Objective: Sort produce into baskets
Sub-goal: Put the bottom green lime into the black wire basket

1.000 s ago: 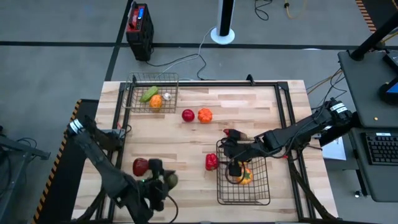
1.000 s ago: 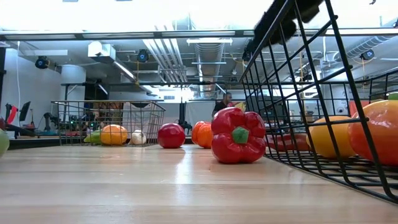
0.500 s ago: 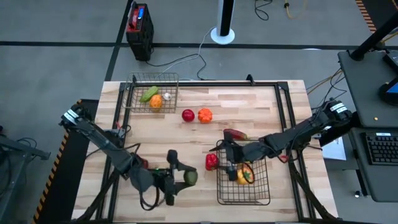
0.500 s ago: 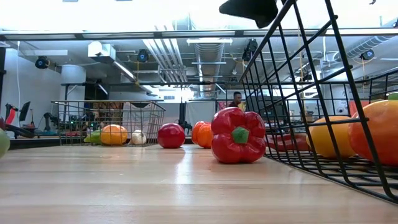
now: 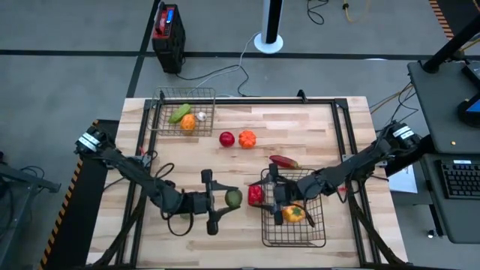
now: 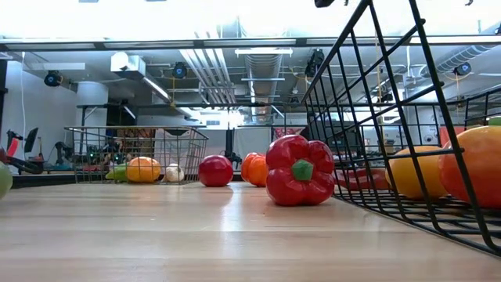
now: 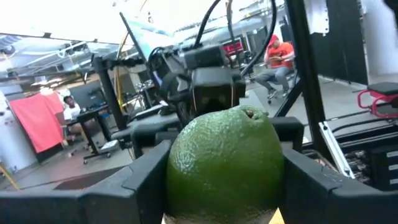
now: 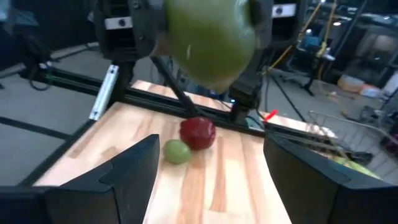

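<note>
My left gripper (image 5: 228, 199) is shut on a green lime (image 5: 235, 198) and holds it in the air over the table's near middle. My right gripper (image 5: 271, 193) stands open and level, facing the lime (image 8: 211, 37) from the table's right, above a red pepper (image 5: 255, 194). The pepper (image 6: 299, 171) rests on the table beside the larger basket (image 5: 264, 225), which holds orange and yellow produce (image 5: 292, 214). The smaller basket (image 5: 161, 112) at the far left holds a green piece, an orange one and a white garlic. My left gripper pinches the lime between its two fingers, one on each of its opposite sides (image 7: 177, 168). The fingers (image 7: 146, 183) lie about level and point toward the table's right. The lime is lifted clear of the table, its stem end (image 7: 250, 113) facing up.
A red apple (image 5: 226, 139) and an orange (image 5: 247, 139) lie at the far middle, and a red chili (image 5: 283, 161) lies by the larger basket's far side. Below my left arm a red fruit (image 8: 198, 132) and a small green one (image 8: 176, 151) rest on the table.
My left gripper has carried the lime from the near left toward the table's right and a little toward the far edge, tipping up from pointing down to about level. My right gripper has tipped up to level and turned toward the lime, over the larger basket's far left corner.
</note>
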Motion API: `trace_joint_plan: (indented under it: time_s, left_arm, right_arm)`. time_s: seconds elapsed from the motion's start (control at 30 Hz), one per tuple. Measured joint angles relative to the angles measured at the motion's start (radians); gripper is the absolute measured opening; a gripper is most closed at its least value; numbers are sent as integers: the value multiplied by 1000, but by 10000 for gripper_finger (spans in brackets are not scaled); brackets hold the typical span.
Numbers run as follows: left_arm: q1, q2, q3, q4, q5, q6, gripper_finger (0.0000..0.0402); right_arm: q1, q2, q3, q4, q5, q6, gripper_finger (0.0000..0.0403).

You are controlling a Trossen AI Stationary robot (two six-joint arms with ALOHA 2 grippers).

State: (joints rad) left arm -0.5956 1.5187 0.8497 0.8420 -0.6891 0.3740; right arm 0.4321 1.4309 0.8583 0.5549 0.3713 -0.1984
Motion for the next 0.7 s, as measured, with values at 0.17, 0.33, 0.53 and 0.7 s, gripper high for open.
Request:
trace_joint_plan:
  time_s: [0.17,0.33,0.53,0.7]
  left_arm:
    - [28,17,0,8,1,-24,217]
    - [47,32,0,14,1,-40,217]
    - [73,52,0,60,2,-52,217]
    - [87,77,21,75,29,-59,217]
  right_arm:
    - [0,25,44,4,32,-18,280]
    - [0,26,63,4,49,-15,283]
    - [-2,32,73,7,53,-12,282]
    - [-13,33,73,2,51,-7,287]
